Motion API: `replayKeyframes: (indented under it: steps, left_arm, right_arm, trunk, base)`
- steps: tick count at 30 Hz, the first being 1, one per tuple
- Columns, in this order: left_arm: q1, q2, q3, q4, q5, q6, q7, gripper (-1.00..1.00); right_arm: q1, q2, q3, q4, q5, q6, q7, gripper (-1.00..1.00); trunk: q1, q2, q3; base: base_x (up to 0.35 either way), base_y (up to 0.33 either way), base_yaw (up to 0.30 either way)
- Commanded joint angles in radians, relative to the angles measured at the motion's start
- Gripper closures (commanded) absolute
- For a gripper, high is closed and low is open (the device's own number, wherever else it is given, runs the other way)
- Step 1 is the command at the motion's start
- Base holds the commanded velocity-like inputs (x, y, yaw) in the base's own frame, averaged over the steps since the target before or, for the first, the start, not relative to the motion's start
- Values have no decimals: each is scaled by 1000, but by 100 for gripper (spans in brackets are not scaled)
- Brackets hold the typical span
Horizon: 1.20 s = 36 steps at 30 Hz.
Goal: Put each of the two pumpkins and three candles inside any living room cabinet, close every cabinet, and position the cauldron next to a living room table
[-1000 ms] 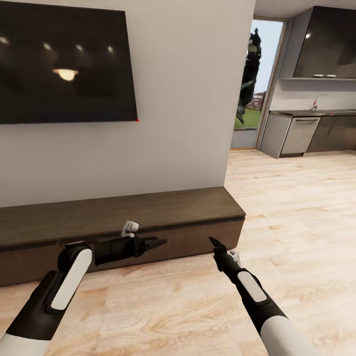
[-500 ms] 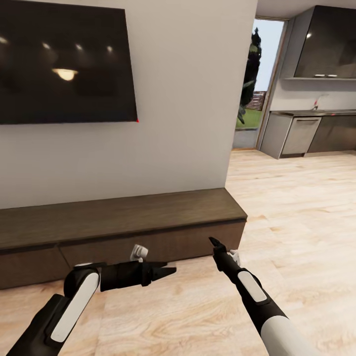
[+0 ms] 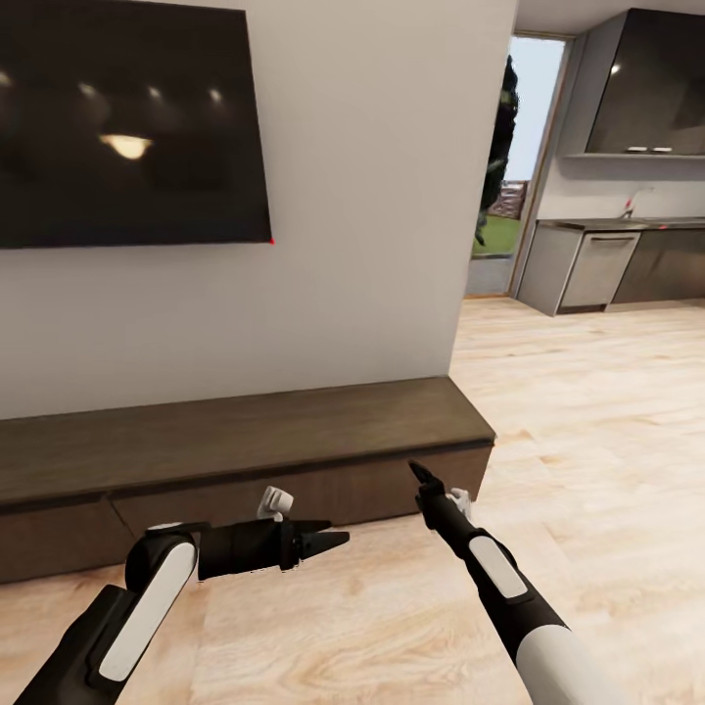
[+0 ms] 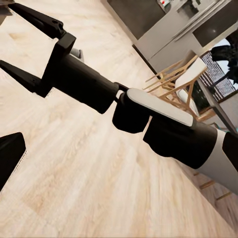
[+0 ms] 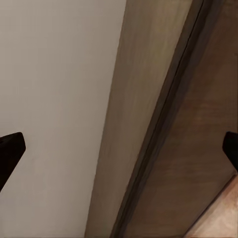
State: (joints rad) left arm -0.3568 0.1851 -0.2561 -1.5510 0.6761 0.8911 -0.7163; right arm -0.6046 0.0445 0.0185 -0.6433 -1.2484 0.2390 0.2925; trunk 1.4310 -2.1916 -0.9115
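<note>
Wood floor (image 3: pixel 607 460) fronts the closed cabinet (image 3: pixel 245 431); left gripper (image 3: pixel 338 539) and right gripper (image 4: pixel 22 47) hover spread, empty.

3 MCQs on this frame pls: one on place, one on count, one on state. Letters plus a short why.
1. Where is the cabinet?
A. in the kitchen, under the sink
B. against the wall, below the dark TV screen
C. in the middle of the wood floor

2. How many flat fronts show on the cabinet?
A. two
B. four
C. none

3. What state are the cabinet fronts in?
A. one pulled out
B. both removed
C. both shut flush

Answers:
1 B: in the head view the long low unit sits along the wall under the TV screen.
2 A: a single vertical seam splits the face into two wide fronts.
3 C: both fronts sit level with the face, with no gap and nothing of the inside showing; the left gripper and the right gripper hang in front, clear of it.
</note>
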Motion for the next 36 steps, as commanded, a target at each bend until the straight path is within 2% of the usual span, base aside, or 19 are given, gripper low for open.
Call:
replayKeyframes:
  steps: [1, 11, 25, 36]
  left_arm:
    - [-1, 1, -1, 0, 3, 5, 0, -100]
    - [-1, 0, -1, 1, 3, 5, 7, -100]
    - [9, -7, -1, 10, 5, 5, 8, -100]
    - [19, -4, 0, 9, 5, 5, 3, -100]
  right_arm:
    - [-1, 0, 1, 1, -8, 4, 6, -100]
    - [0, 0, 3, 6, -7, 4, 15, -100]
    - [0, 0, 4, 8, -6, 3, 17, -100]
    - [0, 0, 3, 8, -6, -10, 16, -100]
  trunk:
    - [0, 0, -1]
    - [0, 0, -1]
    - [0, 0, -1]
    - [42, -77, -35]
  base:
    - [265, 39, 0]
    - [201, 10, 0]
    - [18, 0, 0]
    - [0, 0, 0]
